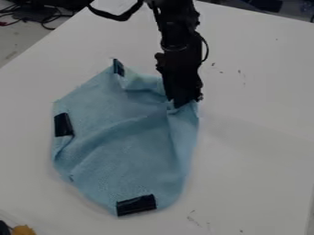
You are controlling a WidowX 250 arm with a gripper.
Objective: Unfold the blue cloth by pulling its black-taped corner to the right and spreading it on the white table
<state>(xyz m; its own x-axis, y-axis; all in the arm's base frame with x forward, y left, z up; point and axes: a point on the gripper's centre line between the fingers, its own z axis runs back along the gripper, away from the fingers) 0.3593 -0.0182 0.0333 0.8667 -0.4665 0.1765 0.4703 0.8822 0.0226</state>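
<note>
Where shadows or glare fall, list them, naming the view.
Camera view: soft, fairly even light on the white table; a faint, blurry-edged shadow to the right of the blue cloth; gentle shading along the cloth's folds; no strong glare on either; the black gripper, at the cloth's edge, so dark that little detail shows.

One robot arm (179, 34), black throughout, with a narrow, segmented body and uneven, knobbly edges. One thick black cable (118, 17), looped; one thinner black cable (206, 48), bowed outward. One gripper (184, 103), likewise black, blocky in outline.
</note>
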